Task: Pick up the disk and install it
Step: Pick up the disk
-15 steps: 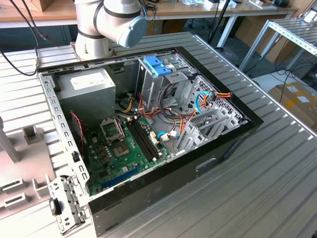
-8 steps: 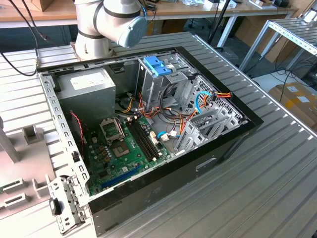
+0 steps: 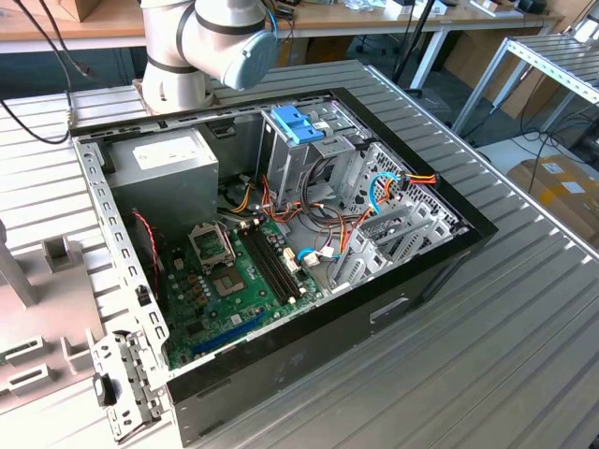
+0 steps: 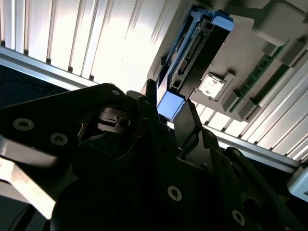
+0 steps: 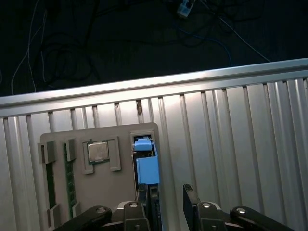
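The disk (image 5: 147, 166) stands on edge in a slot of a pale grey fixture plate (image 5: 110, 192), its light blue carrier end towards me. In the second wrist view the disk (image 4: 192, 53) runs away from the fingertips, dark grey inside its blue frame. My gripper (image 5: 168, 192) is open, its black fingers apart and just short of the blue end. In the second wrist view that end sits in line with the gap of the gripper (image 4: 168, 98). The open computer case (image 3: 281, 234) lies on the table, and its metal drive cage (image 3: 323, 164) has a blue-latched bracket (image 3: 298, 123) on top.
A square chip (image 5: 98, 151) and green memory sticks (image 5: 69, 178) sit in other recesses of the fixture plate. The ribbed metal table (image 5: 231, 144) ends at a rail with dark floor and cables beyond. The arm's base (image 3: 201, 47) stands behind the case.
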`<state>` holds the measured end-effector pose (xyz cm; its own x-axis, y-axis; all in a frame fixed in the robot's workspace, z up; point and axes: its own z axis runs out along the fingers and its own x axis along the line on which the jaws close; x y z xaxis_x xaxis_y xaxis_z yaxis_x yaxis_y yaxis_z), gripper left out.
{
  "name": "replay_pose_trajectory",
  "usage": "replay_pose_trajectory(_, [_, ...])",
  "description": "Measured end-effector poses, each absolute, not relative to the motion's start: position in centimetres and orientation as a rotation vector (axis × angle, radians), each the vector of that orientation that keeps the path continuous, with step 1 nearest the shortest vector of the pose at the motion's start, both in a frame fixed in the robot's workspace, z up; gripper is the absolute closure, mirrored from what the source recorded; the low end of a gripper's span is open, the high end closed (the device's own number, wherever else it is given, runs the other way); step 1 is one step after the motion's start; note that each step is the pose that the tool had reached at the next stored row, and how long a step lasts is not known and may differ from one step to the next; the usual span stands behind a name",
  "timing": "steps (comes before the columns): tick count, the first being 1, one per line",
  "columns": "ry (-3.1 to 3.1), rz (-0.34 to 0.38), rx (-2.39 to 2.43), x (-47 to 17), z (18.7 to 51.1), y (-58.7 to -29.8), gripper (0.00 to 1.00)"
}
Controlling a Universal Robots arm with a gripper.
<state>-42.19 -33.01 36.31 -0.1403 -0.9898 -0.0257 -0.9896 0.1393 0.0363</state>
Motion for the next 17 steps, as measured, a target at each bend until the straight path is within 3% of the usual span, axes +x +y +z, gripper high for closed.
replay_pose_trajectory(17, [-2.367, -0.069, 2.058, -42.5, 36.0, -34.3, 0.58])
